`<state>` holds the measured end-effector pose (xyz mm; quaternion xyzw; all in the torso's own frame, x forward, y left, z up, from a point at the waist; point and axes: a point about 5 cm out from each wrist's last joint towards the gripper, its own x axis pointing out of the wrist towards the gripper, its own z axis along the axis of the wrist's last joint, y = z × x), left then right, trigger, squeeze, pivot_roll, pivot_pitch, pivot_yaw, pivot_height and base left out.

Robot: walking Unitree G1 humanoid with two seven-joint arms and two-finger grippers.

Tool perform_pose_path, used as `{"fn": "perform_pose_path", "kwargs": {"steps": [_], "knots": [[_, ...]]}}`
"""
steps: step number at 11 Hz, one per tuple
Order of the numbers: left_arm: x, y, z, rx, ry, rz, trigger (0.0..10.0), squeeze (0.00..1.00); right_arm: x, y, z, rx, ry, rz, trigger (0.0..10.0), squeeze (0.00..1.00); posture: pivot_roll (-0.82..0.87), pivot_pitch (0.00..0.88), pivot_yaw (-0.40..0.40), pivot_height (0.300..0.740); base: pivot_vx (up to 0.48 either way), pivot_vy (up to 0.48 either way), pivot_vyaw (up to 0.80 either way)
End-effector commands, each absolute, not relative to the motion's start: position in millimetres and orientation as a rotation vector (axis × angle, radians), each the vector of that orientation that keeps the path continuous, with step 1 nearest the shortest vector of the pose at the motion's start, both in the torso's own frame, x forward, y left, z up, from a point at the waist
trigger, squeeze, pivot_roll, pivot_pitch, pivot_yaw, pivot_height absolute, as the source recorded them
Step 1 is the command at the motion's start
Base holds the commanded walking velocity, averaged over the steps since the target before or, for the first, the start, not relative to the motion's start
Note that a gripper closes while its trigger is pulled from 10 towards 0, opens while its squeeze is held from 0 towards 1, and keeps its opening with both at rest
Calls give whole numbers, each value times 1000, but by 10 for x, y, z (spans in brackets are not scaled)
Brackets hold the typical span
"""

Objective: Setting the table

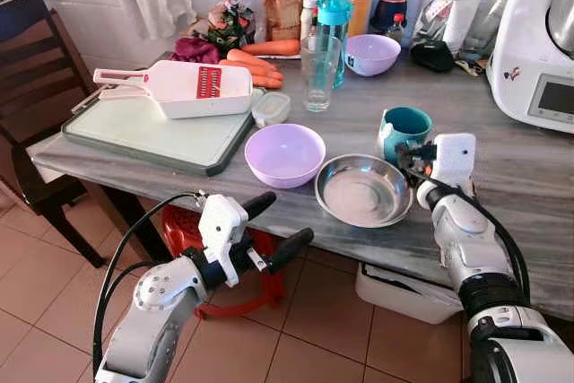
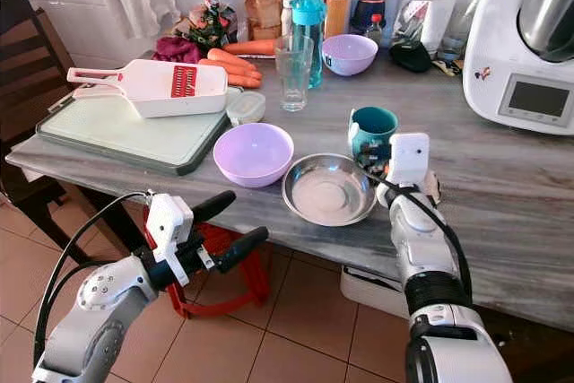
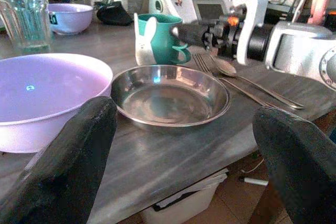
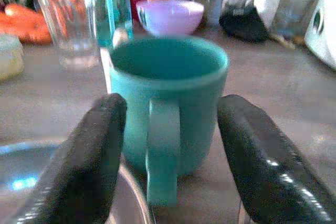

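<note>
With its fingers spread, the right gripper [image 4: 170,156] has let go of the mug [image 4: 169,100] and is backing away.

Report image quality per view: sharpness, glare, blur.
Head views: sharp and evenly lit, soft sheen on the steel bowl. Left wrist view: bowl and teal mug crisp, its own fingers blurred, a glint on the purple bowl. Right wrist view: soft throughout, background glass hazy.
</note>
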<state>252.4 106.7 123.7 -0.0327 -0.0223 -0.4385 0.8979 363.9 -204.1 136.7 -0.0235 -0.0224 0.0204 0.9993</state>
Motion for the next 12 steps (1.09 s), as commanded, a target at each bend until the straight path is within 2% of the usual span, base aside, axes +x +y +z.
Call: {"fn": "perform_pose_path", "kwargs": {"steps": [1,4,5,6,12], "knots": [[2550,1084,1246,-58,-51,-902,10000,0,3645,-2028,1476,-35,-95,28,10000,1000,14,19,29,740,0,0,0],[2638,1077,1287,-82,-82,-841,10000,0,3530,-2001,1603,-47,-181,-12,10000,1000,6,12,26,740,0,0,0],[2705,1088,1333,-101,-108,-772,10000,0,3452,-1969,1629,-50,-213,-15,10000,208,6,12,26,740,0,0,0],[2820,1154,1370,-113,-130,-631,10000,0,3378,-1930,1648,-69,-232,-17,10000,0,2,6,23,740,0,0,0],[3126,1354,1346,32,-125,-217,10000,0,3226,-1579,1698,-125,-266,90,10000,0,-1,0,27,740,0,0,800]]}}
